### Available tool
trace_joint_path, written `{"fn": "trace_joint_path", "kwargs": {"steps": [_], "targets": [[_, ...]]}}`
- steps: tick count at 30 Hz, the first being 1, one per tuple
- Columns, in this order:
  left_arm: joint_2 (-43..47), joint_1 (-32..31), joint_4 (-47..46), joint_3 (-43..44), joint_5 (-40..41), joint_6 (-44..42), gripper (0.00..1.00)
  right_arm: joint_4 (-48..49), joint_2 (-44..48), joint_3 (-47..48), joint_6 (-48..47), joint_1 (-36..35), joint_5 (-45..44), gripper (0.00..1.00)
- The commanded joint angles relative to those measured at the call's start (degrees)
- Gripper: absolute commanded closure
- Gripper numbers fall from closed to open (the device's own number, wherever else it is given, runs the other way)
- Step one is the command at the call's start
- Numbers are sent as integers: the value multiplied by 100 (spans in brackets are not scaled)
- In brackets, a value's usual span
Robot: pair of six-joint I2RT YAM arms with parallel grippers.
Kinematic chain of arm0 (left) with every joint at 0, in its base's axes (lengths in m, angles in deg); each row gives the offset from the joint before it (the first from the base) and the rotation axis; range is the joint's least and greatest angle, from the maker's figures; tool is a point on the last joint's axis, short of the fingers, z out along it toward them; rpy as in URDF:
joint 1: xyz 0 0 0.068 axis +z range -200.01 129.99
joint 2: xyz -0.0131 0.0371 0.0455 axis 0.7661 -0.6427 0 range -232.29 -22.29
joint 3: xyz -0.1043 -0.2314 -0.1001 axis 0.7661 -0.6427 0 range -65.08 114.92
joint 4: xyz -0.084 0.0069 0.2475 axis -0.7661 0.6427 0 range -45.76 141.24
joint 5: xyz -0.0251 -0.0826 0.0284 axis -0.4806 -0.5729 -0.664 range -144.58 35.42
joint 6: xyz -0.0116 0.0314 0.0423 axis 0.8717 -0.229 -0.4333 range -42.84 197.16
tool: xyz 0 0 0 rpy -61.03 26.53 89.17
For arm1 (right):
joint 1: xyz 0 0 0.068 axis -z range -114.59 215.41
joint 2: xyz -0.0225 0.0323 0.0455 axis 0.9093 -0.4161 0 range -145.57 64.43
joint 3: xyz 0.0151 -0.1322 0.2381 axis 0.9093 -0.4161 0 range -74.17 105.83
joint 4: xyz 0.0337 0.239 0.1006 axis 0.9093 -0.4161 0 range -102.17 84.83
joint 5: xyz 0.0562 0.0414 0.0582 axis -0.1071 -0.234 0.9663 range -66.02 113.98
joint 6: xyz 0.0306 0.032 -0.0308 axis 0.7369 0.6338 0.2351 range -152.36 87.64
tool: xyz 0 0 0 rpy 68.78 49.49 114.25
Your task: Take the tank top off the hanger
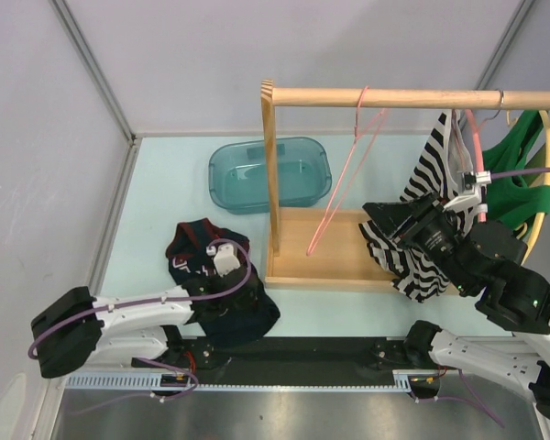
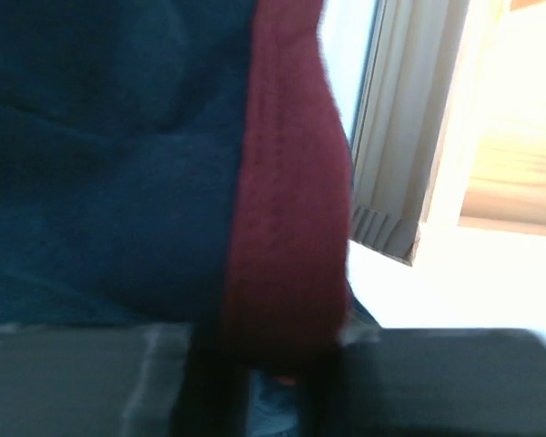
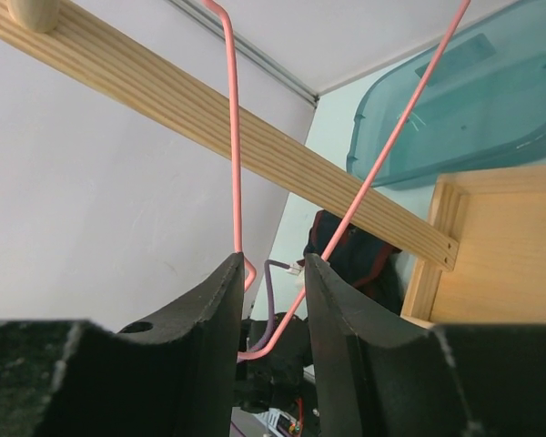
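The navy tank top (image 1: 197, 247) with maroon trim lies bunched on the table at front left, off the hanger. The bare pink wire hanger (image 1: 344, 179) hangs from the wooden rod (image 1: 394, 96). My left gripper (image 1: 234, 293) sits low on the tank top. In the left wrist view the gripper (image 2: 264, 364) is shut on the tank top's maroon edge (image 2: 287, 228). My right gripper (image 1: 385, 225) is open and empty, to the right of the hanger. In the right wrist view the hanger (image 3: 382, 164) shows beyond the gripper (image 3: 275, 259), untouched, and the tank top (image 3: 355, 259) lies farther off.
A teal plastic bin (image 1: 270, 174) stands behind the rack's upright post (image 1: 271, 183). The rack's wooden base tray (image 1: 335, 261) is mid-table. A black-and-white striped garment (image 1: 431, 174) and a green garment (image 1: 518, 183) hang at the rod's right end, close behind my right arm.
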Motion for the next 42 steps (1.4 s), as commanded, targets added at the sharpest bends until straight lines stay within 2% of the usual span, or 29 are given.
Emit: {"fn": "trace_joint_path", "kwargs": {"steps": [1, 3, 4, 5, 7, 9, 11, 14, 18, 21, 25, 27, 30, 33, 36, 42], "targets": [[554, 213, 181, -313, -475, -11, 95, 43, -72, -23, -6, 10, -48, 62], [958, 266, 558, -164, -405, -380, 100, 86, -133, 3, -67, 10, 39, 53], [1299, 353, 743, 81, -361, -512, 100, 104, -160, 21, -111, 10, 75, 48], [1468, 389, 919, 223, -300, -730, 100, 87, -195, 125, -198, 10, 118, 39], [1924, 607, 1315, 678, -282, -1012, 100, 43, -309, 275, -295, 10, 224, 31], [2163, 862, 1421, 987, -474, -1566, 100, 8, -414, 495, -445, 10, 329, 24], [2313, 1345, 1378, 1514, -1036, -2190, 100, -1, -441, 635, -506, 1, 426, 17], [2104, 1803, 1553, 2489, -1616, -2831, 100, 25, -441, 741, -621, 10, 461, 11], [1559, 2041, 1870, 3860, -1837, -3395, 100, 95, -415, 899, -735, 10, 497, 0], [1120, 2391, 1923, 4940, -2012, -3632, 100, 122, -441, 1049, -876, 10, 558, 0], [461, 2893, 1782, 5793, -2487, -3826, 100, 174, -459, 1163, -1025, 10, 602, 0], [135, 3278, 1729, 6163, -3064, -3853, 100, 209, -450, 1199, -1078, 1, 637, 0], [-524, 3648, 1738, 7102, -3331, -3888, 100, 192, -415, 1278, -1131, 10, 673, 0], [-1087, 3904, 1545, 7683, -3716, -3844, 100, 157, -398, 1357, -1201, 10, 664, 0], [-1754, 3966, 1413, 8237, -4069, -3730, 100, 104, -371, 1392, -1245, 10, 620, 0], [-2827, 3966, 921, 8765, -4570, -3440, 100, 157, -336, 1436, -1377, 1, 602, 0]]}}
